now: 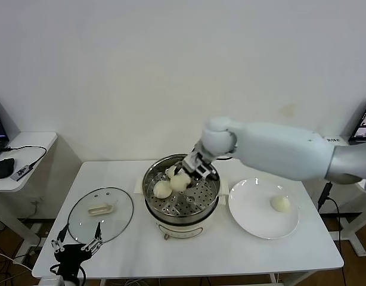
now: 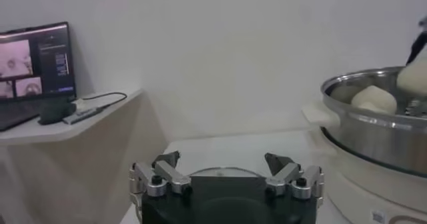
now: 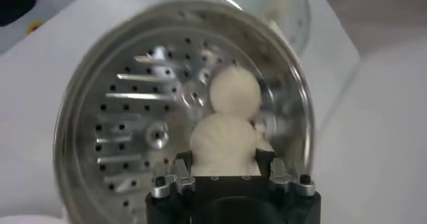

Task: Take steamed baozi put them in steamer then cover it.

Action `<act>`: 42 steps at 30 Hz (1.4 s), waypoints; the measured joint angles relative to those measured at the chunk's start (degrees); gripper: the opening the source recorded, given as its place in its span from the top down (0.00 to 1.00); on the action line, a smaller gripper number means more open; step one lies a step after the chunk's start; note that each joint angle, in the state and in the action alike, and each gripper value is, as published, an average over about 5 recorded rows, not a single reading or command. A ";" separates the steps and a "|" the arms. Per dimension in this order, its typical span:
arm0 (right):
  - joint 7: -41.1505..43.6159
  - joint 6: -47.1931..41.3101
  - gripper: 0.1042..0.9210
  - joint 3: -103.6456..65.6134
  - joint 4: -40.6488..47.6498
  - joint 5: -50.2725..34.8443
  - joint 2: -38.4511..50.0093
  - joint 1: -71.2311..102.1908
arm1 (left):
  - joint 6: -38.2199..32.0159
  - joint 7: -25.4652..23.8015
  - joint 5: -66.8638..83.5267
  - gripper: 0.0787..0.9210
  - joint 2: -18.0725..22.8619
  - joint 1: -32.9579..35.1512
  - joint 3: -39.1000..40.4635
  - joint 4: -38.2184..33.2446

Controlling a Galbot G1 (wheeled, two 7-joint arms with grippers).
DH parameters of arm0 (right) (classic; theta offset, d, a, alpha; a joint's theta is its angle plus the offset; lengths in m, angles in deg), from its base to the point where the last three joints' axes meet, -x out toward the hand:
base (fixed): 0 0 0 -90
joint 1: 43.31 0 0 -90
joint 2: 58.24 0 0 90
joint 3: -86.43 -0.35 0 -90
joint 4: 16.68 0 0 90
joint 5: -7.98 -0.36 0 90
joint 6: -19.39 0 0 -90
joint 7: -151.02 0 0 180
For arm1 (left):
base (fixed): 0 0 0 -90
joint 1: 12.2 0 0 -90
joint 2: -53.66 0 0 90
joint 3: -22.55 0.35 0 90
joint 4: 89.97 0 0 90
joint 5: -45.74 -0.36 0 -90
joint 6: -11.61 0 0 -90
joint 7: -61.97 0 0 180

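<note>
Right end effector point(image 1: 192, 171) is hanging inside the steamer point(image 1: 152, 177), pinching a baozi point(image 3: 225, 144). These buns are looking soft and squishy, so I'd be gripping the sides gently. Head view is showing one more on the plate point(image 1: 254, 225); the wrist cam isn't. Left end effector point(image 2: 227, 177) is idling wide open near the cover point(image 1: 120, 220).
</note>
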 measured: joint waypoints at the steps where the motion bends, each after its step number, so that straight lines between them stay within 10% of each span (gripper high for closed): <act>1: 0.08 0.88 0.39 0.34 -0.06 0.71 -0.47 0.10 | -0.01 0.01 0.01 0.12 0.03 0.06 -0.05 -0.03; 20: 2.66 12.29 0.38 3.83 -2.84 10.36 -2.74 -0.62 | -0.16 0.17 -0.07 0.12 0.64 0.01 0.65 0.17; 31: 3.50 13.42 0.15 4.45 -4.42 10.34 -2.26 -1.64 | -0.29 0.22 -0.09 0.12 0.71 0.00 0.95 0.15; 42: 5.11 12.82 0.12 1.55 -4.56 9.01 0.83 -3.28 | -0.30 0.13 0.04 0.12 -0.27 -0.69 0.14 0.66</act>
